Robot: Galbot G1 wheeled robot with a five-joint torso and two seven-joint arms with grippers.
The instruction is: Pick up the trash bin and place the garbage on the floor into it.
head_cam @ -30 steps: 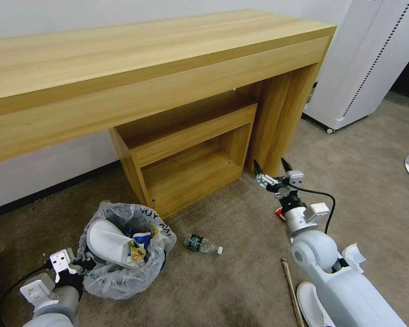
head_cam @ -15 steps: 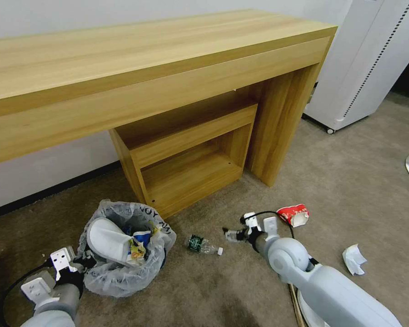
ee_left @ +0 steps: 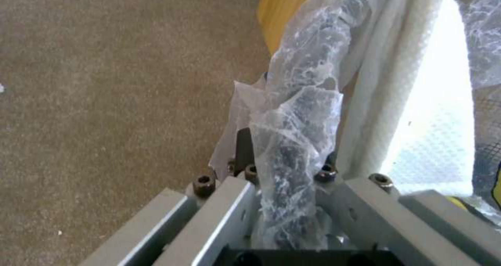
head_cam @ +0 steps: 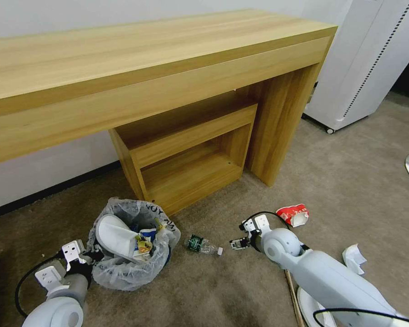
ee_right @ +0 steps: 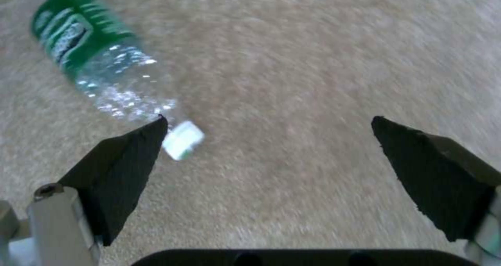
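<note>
1. Trash bin (head_cam: 132, 254): on floor (head_cam: 222, 290) at 8 o'clock, left tool (head_cam: 88, 260) clamped on its bagged rim.
2. Bottle (head_cam: 203, 245): lying centre, open carpet all round.
3. Right tool (ee_right: 269, 152): fingers apart, just beside bottle cap, at its 3 o'clock.

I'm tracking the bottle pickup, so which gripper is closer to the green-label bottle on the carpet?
Right. The right gripper is open just beyond the cap end of the green-label bottle, not touching it. The left gripper is shut on the trash bin rim, with the bin between it and the bottle.
</note>
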